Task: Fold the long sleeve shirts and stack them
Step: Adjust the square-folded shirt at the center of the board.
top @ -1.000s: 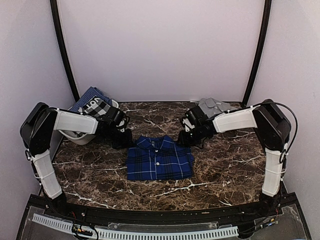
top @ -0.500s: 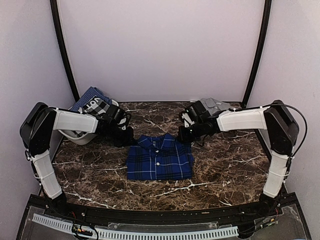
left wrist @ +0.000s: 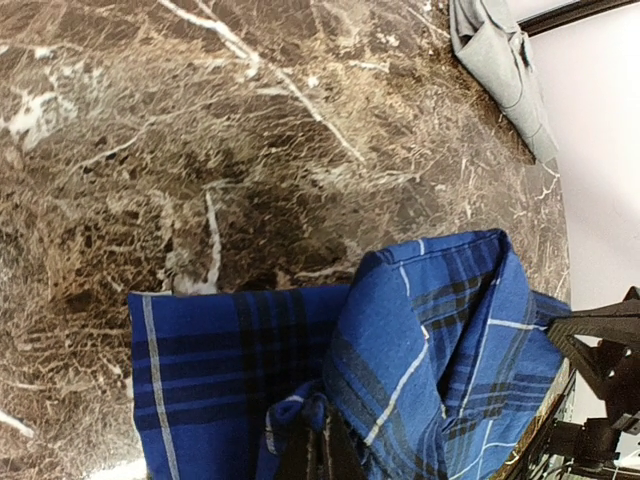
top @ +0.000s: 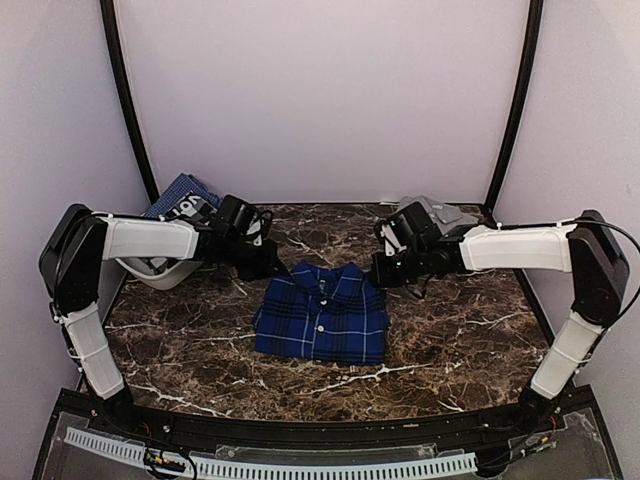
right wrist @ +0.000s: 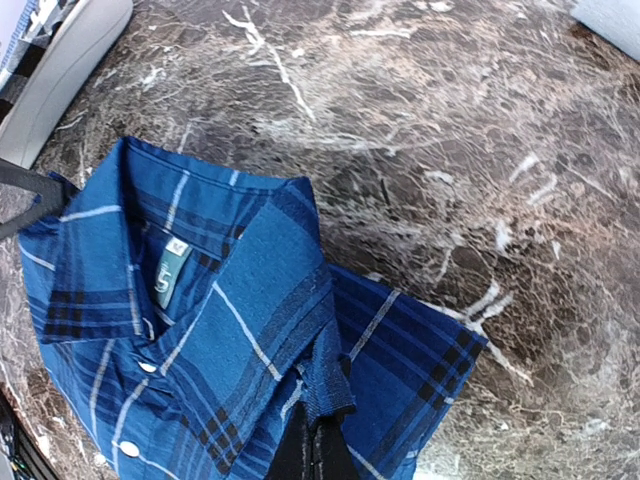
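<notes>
The folded blue and black plaid shirt [top: 322, 312] lies at the middle of the marble table, collar toward the back. My left gripper [top: 268, 264] is shut on its left shoulder cloth [left wrist: 300, 420]. My right gripper [top: 380, 270] is shut on its right shoulder cloth [right wrist: 335, 385]. Both hold the collar end a little raised. The collar and its teal label [right wrist: 168, 276] show in the right wrist view. The plain grey shirt [top: 432, 213] lies folded at the back right corner, also seen in the left wrist view [left wrist: 500, 70].
A white basket [top: 160, 270] stands at the back left with blue and checked cloth [top: 185, 200] in it; its rim shows in the right wrist view [right wrist: 60, 70]. Walls close the back and both sides.
Both grippers have risen a little, lifting the plaid shirt's top end with them; the shirt has stayed at the middle of the table.
</notes>
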`<state>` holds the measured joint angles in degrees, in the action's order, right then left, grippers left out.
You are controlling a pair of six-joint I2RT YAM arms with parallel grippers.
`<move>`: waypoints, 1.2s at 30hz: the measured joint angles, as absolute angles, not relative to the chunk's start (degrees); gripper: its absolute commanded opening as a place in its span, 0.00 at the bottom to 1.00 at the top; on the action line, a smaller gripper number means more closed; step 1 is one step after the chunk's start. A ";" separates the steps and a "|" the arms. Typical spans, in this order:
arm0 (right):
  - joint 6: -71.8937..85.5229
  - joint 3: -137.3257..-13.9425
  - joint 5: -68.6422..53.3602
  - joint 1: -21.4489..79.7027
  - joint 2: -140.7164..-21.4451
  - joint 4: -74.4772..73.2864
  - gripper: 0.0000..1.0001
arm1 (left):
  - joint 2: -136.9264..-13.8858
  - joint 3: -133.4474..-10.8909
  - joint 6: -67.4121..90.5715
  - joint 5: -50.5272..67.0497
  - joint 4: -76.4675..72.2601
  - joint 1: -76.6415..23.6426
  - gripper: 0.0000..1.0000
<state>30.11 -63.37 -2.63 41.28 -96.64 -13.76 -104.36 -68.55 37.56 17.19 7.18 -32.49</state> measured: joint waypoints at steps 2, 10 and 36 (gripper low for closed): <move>30.39 -62.30 -1.91 41.28 -96.31 -13.76 0.00 | -104.62 -69.76 37.36 17.17 7.11 -32.56 0.00; 31.11 -59.48 -1.19 40.60 -98.96 -12.97 0.08 | -110.45 -73.47 36.10 15.31 8.27 -32.64 0.51; 33.76 -52.23 -2.59 39.31 -98.80 -7.66 0.09 | -97.19 -49.84 39.90 14.02 6.00 -29.76 0.37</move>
